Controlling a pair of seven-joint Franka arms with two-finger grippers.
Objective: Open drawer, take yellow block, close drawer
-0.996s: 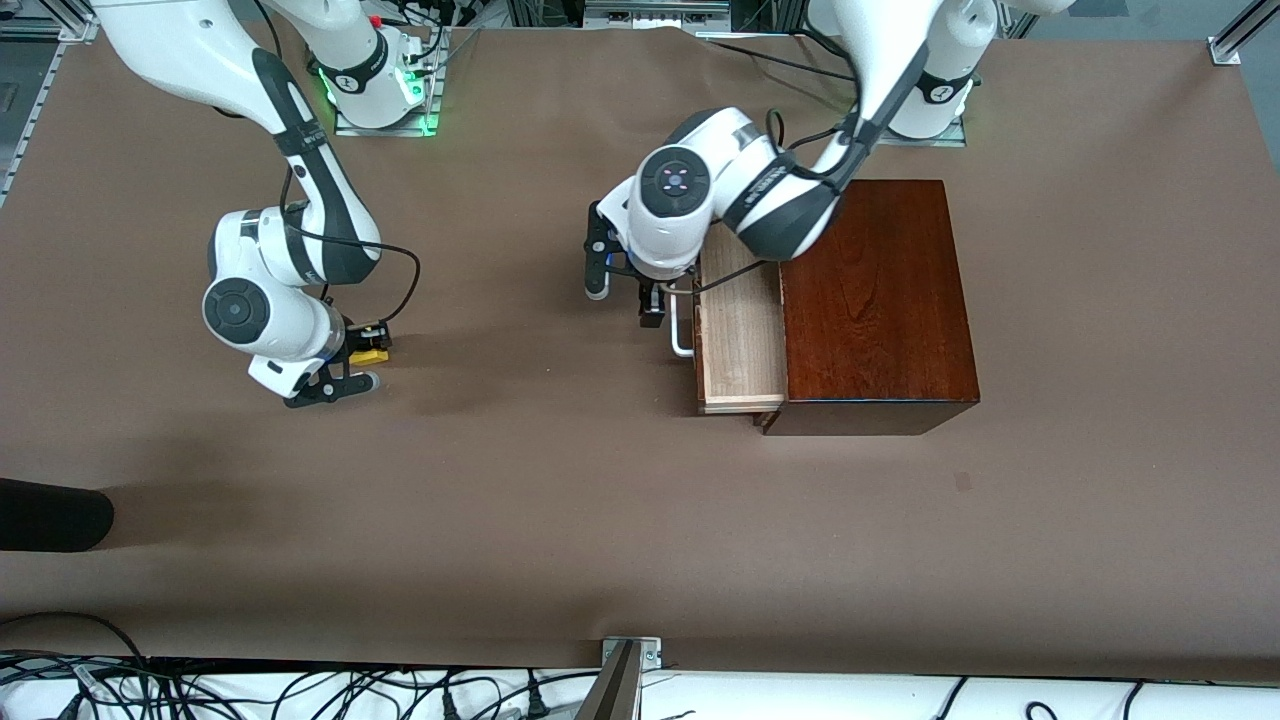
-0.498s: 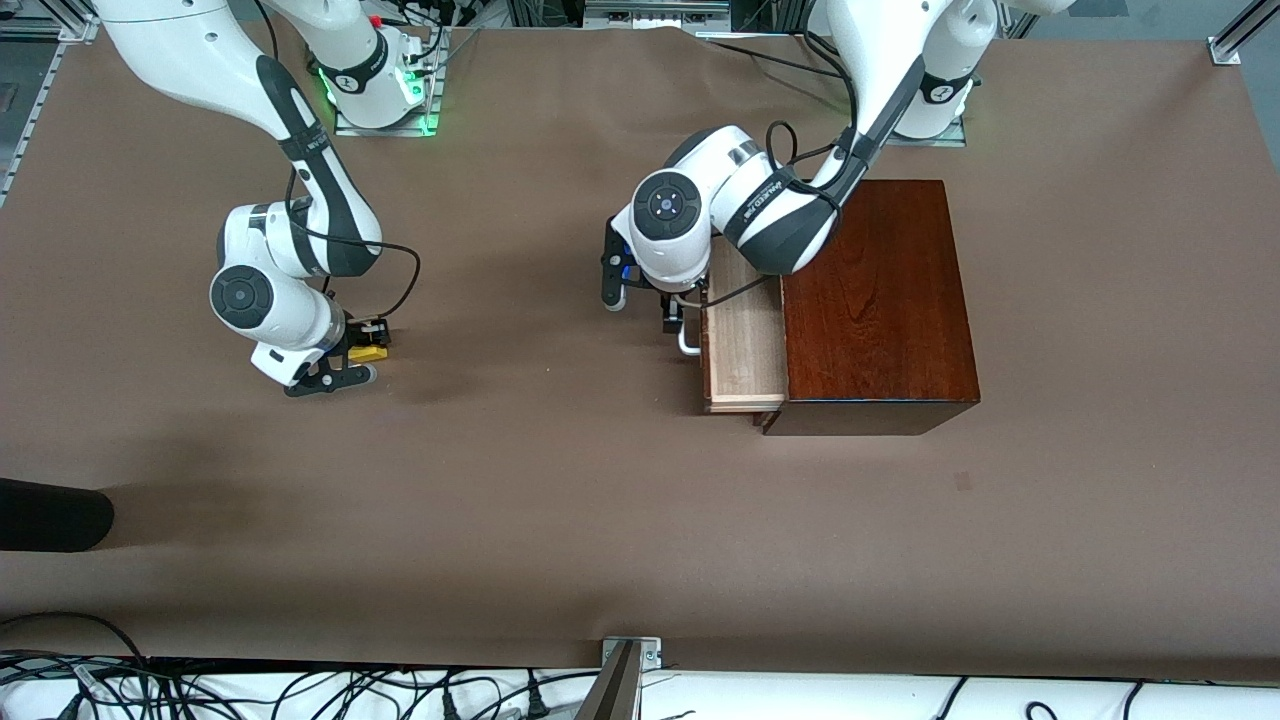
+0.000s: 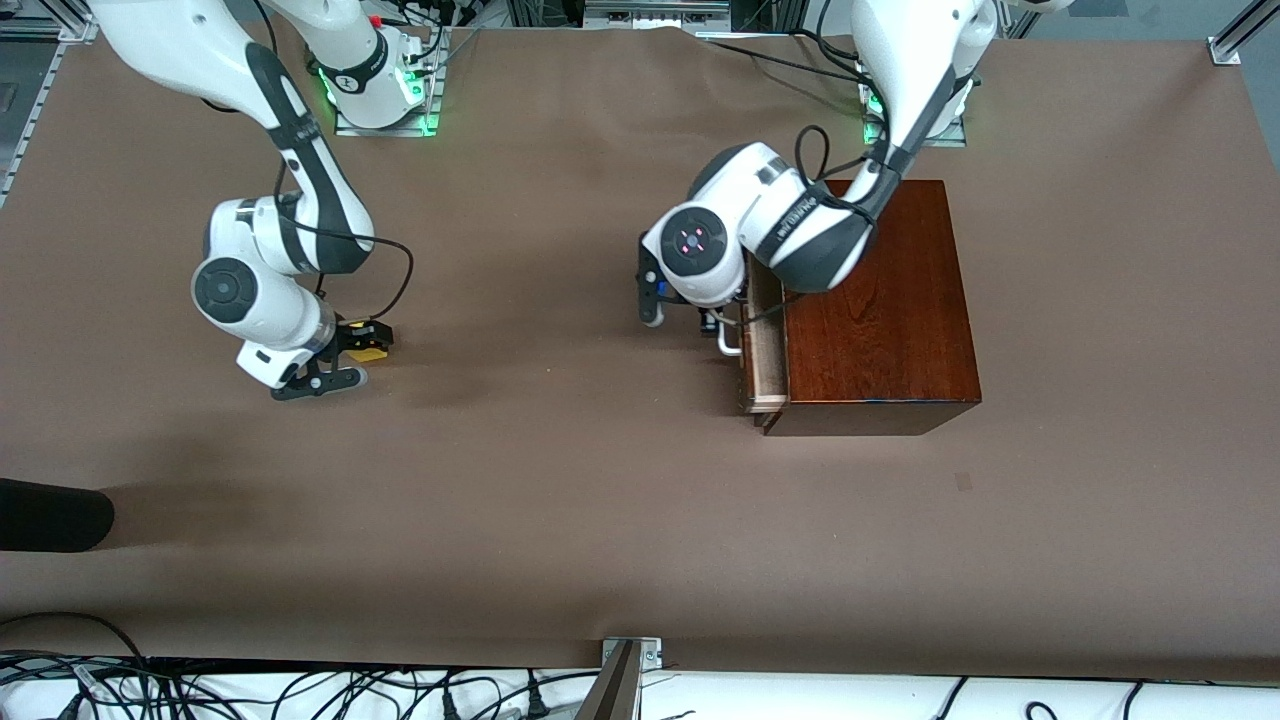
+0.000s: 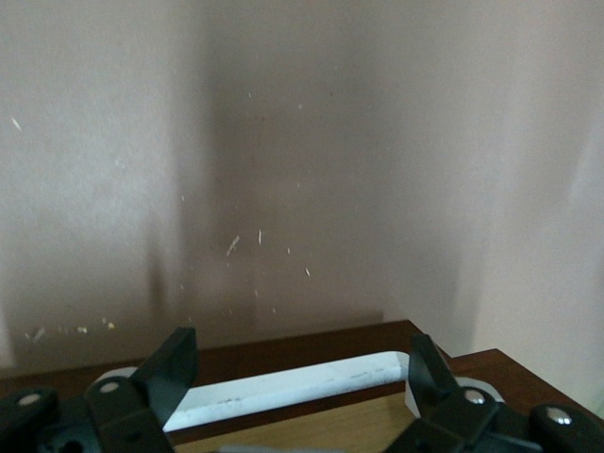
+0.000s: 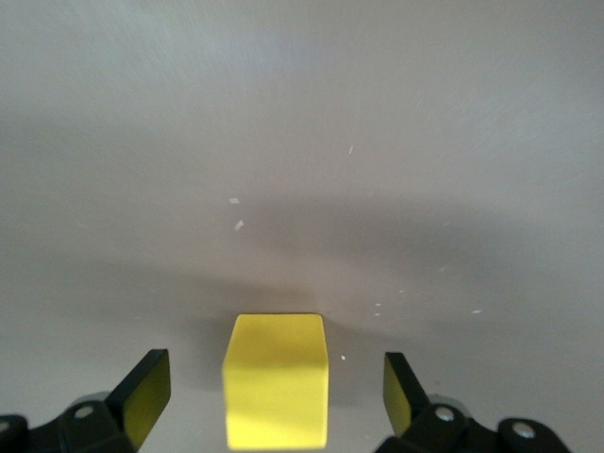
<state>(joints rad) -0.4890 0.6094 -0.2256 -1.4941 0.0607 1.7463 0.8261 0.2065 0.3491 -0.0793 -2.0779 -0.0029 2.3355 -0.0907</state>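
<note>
The drawer (image 3: pixel 762 352) sticks out only a little from the dark reddish-brown wooden box (image 3: pixel 880 310), showing a thin strip of pale interior. My left gripper (image 3: pixel 718 325) is open at the drawer's front. The white bar handle (image 4: pixel 293 382) lies lengthwise between its fingers (image 4: pixel 170 363). The yellow block (image 3: pixel 368 352) sits on the table toward the right arm's end. My right gripper (image 3: pixel 350 356) is low at the block and open. In the right wrist view the block (image 5: pixel 276 377) lies between the fingers (image 5: pixel 146 389) with gaps on both sides.
A dark rounded object (image 3: pixel 50 515) lies at the table's edge at the right arm's end, nearer the front camera. Cables and a metal bracket (image 3: pixel 630 655) run along the near edge. The brown table surface (image 3: pixel 560 470) lies bare between the block and the box.
The drawer has slid far into the box, with my left gripper moving along at its handle. My right gripper opened wider; the block stayed on the table.
</note>
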